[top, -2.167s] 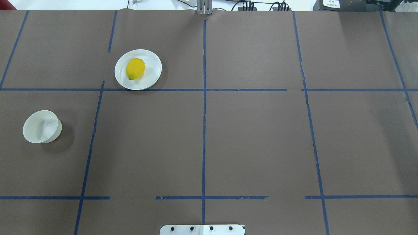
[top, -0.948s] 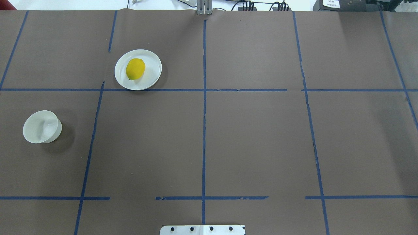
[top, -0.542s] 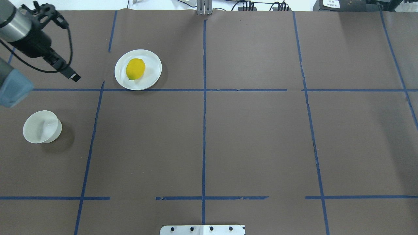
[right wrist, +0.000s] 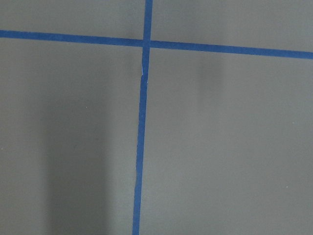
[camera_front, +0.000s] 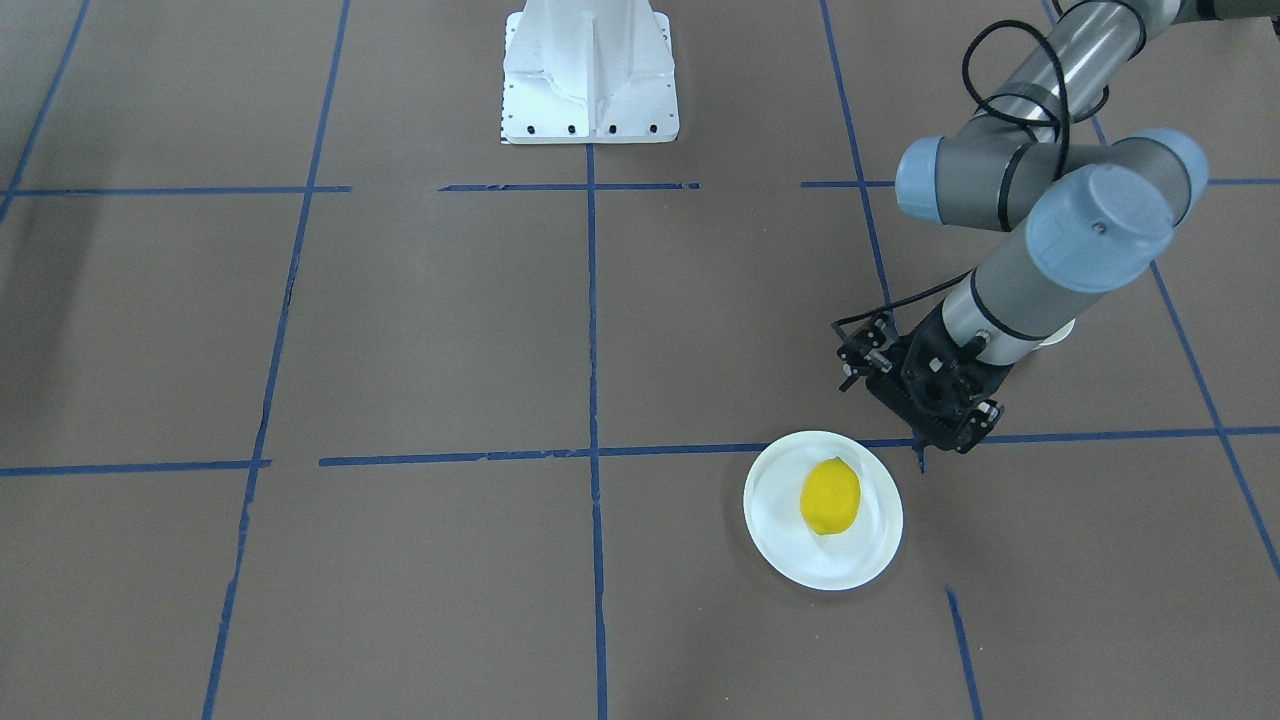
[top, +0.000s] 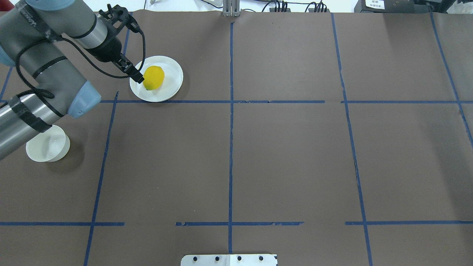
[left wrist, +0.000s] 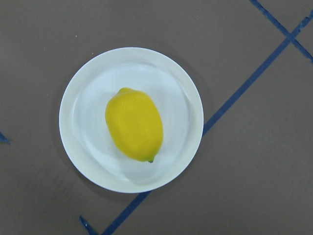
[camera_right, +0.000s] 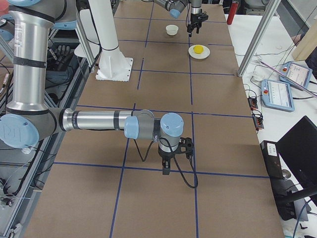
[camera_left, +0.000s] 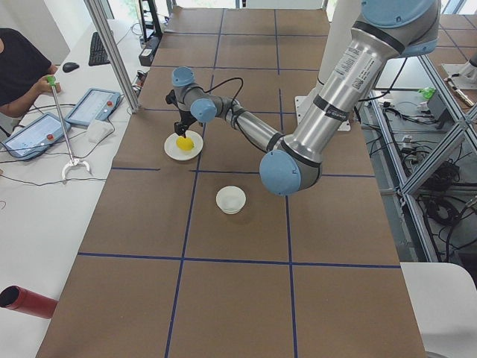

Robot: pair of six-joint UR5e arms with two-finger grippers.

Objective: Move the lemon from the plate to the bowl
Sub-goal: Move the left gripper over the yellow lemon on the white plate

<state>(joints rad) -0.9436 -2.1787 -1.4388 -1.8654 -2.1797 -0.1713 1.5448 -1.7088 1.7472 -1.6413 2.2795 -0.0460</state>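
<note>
1. A brown paper sheet [top: 295, 155] covers the table.
2. Blue tape lines [top: 230, 147] cross the sheet in a grid of large rectangles; several strips have gaps or ragged edges.
3. Seen from the left end, a white counter [camera_left: 45, 224] runs beside the table. A tablet [camera_left: 93, 107] lies on it near the table edge, with a second tablet [camera_left: 33, 134] just beside it.
4. A keyboard [camera_left: 97, 48] and a mouse [camera_left: 71, 66] lie farther along.
5. A person in a black shirt [camera_left: 19, 63] holds a thin pole [camera_left: 61, 127] with a green top, its claw end down at the counter.
6. A red cylinder [camera_left: 26, 300] lies at the counter's near end.
7. A slanted metal post [camera_left: 112, 52] rises at the table's edge.
8. From the right end, a black screen [camera_right: 297, 148] stands on the counter.
</note>
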